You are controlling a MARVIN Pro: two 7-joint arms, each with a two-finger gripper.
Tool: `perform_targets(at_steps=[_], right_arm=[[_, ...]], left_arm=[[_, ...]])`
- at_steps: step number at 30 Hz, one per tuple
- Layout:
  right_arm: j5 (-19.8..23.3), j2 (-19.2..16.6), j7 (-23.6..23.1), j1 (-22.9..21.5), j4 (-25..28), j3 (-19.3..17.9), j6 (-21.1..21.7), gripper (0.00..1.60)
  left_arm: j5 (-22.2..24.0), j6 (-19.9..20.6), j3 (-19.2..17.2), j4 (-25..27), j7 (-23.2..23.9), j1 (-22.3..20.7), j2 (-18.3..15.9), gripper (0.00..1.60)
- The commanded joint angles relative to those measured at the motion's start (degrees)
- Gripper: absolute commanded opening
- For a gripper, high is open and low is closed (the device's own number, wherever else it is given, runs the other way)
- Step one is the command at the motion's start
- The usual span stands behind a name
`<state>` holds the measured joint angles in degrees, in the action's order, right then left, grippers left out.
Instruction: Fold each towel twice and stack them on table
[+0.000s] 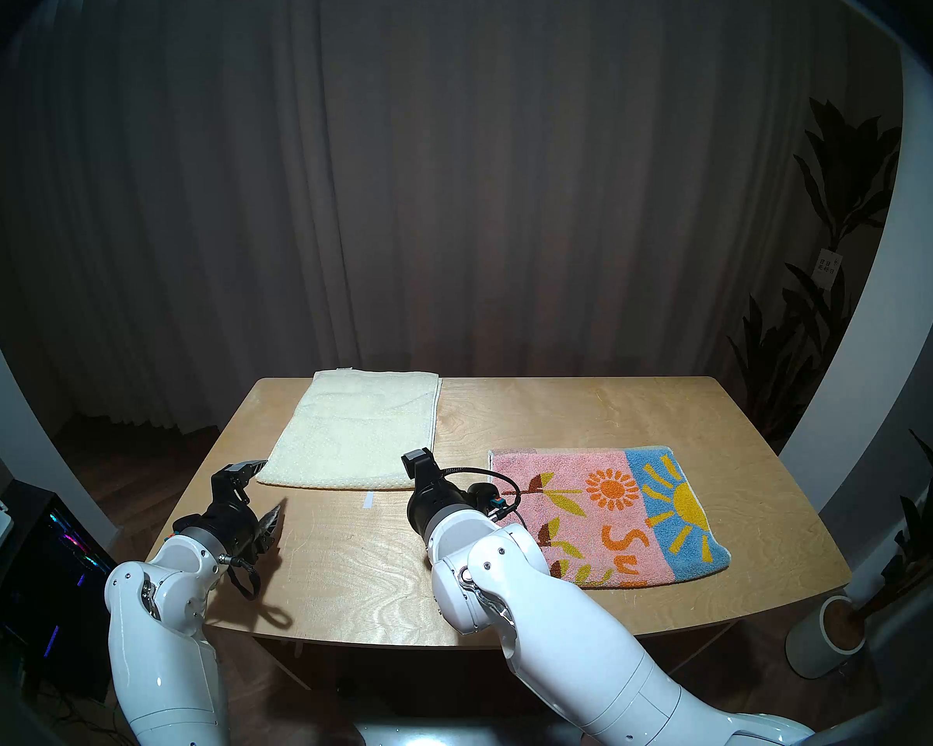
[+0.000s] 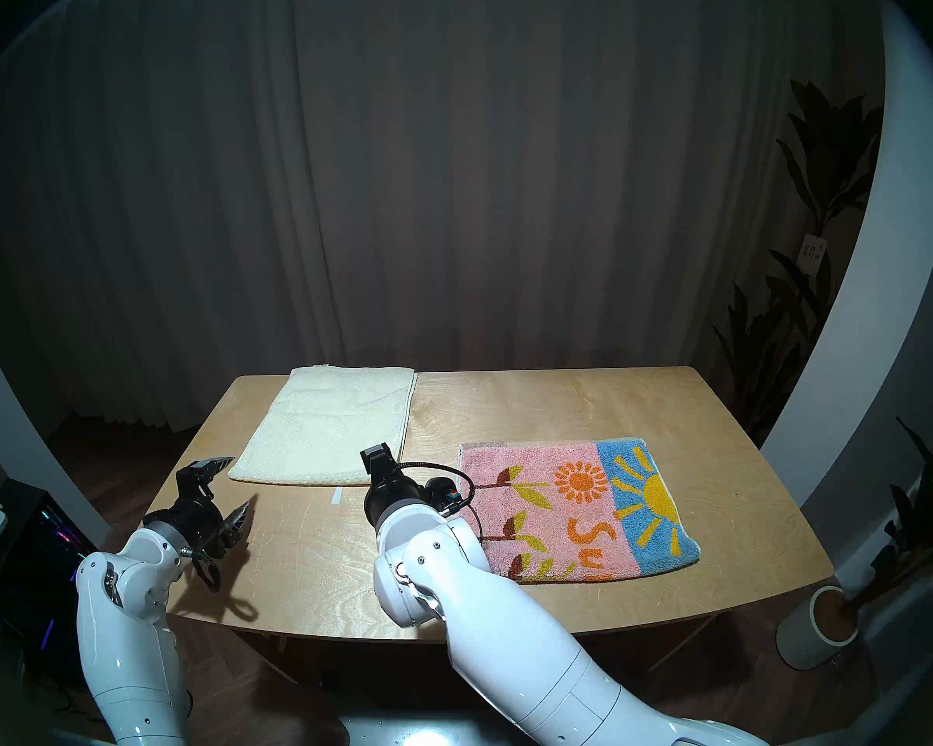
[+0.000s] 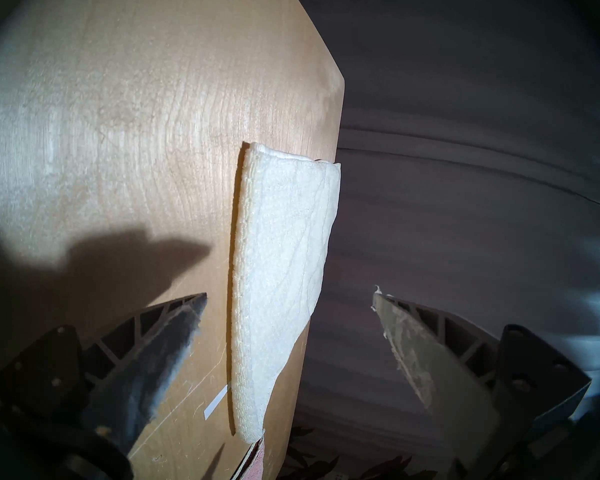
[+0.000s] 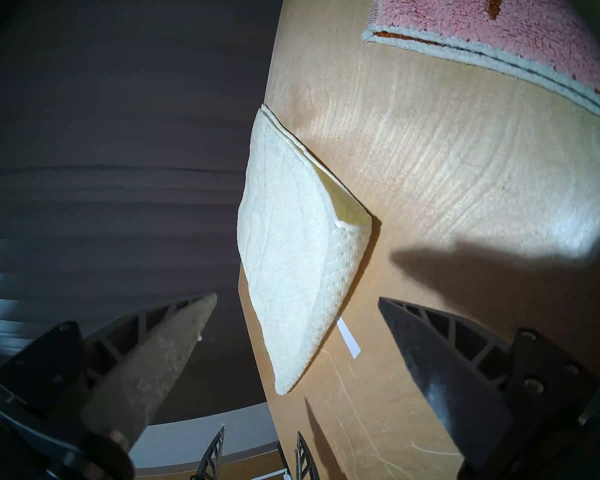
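Note:
The cream towel (image 1: 356, 432) lies flat at the far left of the table (image 1: 346, 567), two layers showing at its right edge (image 4: 291, 261). The pink and blue towel (image 1: 610, 513) with sun, flowers and orange letters lies at the right, also doubled at its edge (image 4: 499, 25). My left gripper (image 1: 270, 489) hovers open and empty just off the cream towel's near left corner (image 3: 284, 243). My right gripper (image 1: 421, 462) is open and empty by the same towel's near right corner, mostly hidden behind its wrist in the head views; the right wrist view shows its fingers (image 4: 187, 330) spread.
A white tape mark (image 1: 368, 498) sits on the table just in front of the cream towel. Dark curtains hang behind. A computer tower (image 1: 49, 567) stands on the floor at the left, with a plant (image 1: 830, 298) and a white pot (image 1: 830, 637) at the right.

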<state>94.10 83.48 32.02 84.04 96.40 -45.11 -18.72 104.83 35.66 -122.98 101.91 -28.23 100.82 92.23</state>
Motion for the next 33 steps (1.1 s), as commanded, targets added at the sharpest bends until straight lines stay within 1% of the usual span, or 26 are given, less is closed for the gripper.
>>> perform_targets(at_steps=[1,4,6,7,10,16,18,25,33], right_arm=[[2.12,1.36,1.71,-2.50,0.60,0.26,-2.41,1.60],[1.96,2.24,3.94,-3.61,-0.09,0.48,-3.73,1.60],[2.87,2.89,5.90,-4.39,-0.48,0.58,-4.40,1.60],[2.97,3.12,6.08,-4.64,-0.78,0.60,-4.33,1.60],[3.98,3.67,6.89,-5.41,-1.69,0.84,-4.88,1.60],[4.61,4.42,6.53,-6.48,-3.94,1.42,-5.70,1.60],[4.51,4.79,6.51,-6.88,-4.83,1.52,-6.06,1.60],[4.89,6.64,5.55,-8.66,-9.20,1.53,-6.93,1.60],[5.48,8.21,5.16,-10.87,-12.96,2.62,-8.77,1.60]], left_arm=[[1.18,0.37,0.07,-0.26,-0.47,-2.18,-0.95,1.60],[0.89,-0.14,0.22,-0.54,-1.93,-2.95,-1.39,1.60],[0.41,-0.35,0.43,-0.84,-3.44,-3.54,-2.08,1.60],[-0.02,-0.51,0.62,-1.05,-4.48,-3.85,-2.50,1.60],[-1.26,-0.90,1.02,-1.81,-5.67,-4.45,-3.24,1.60],[-2.12,-1.18,0.95,-4.01,-5.73,-5.31,-4.13,1.60],[-2.53,-1.38,1.21,-4.55,-6.55,-5.88,-4.64,1.60],[-3.32,-1.43,1.88,-7.29,-6.92,-7.91,-6.18,1.60],[-3.43,-0.47,2.58,-9.44,-7.83,-9.58,-8.23,1.60]])
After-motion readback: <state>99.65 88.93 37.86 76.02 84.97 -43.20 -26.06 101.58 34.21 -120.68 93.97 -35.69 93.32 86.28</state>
